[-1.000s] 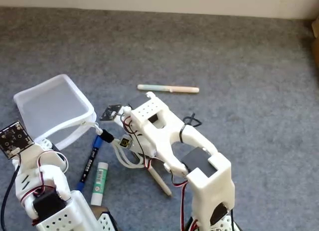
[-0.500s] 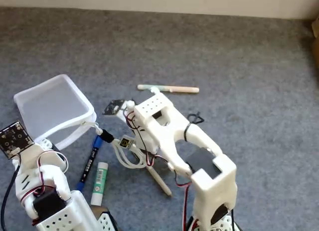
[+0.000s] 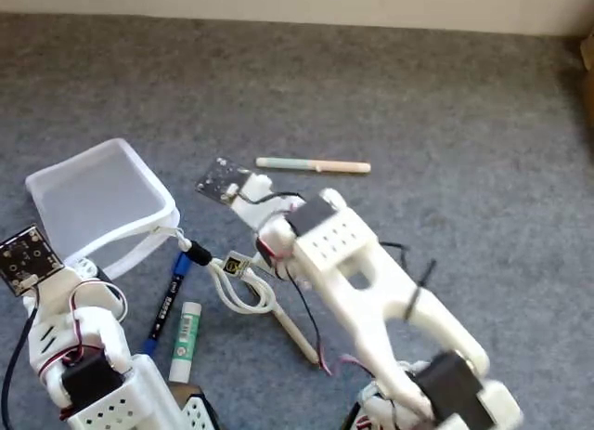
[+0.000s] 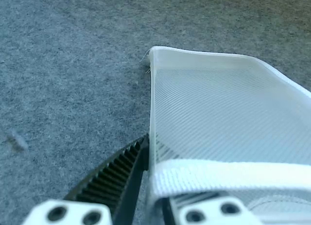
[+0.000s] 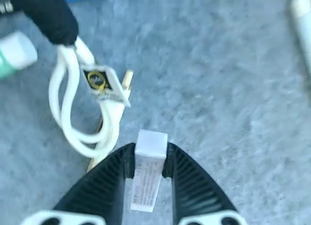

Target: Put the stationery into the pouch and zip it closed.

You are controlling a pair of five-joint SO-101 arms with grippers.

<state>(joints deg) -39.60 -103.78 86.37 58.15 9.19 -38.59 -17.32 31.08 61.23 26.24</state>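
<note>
Grey short-pile carpet (image 3: 464,123) as work surface; pale wall strip (image 3: 325,1) along far edge; brown furniture corner (image 3: 588,72) at right

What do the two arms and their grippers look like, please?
Both the left arm and the right arm are white plastic shells with perforated panels, black servo blocks and loose red, black and white wires. Each carries a small dark circuit board at the wrist. The left gripper and right gripper have black ribbed fingers on white bases with screw holes.

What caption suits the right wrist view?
Right gripper clamps a white eraser over grey carpet, near a coiled white cable.
</note>
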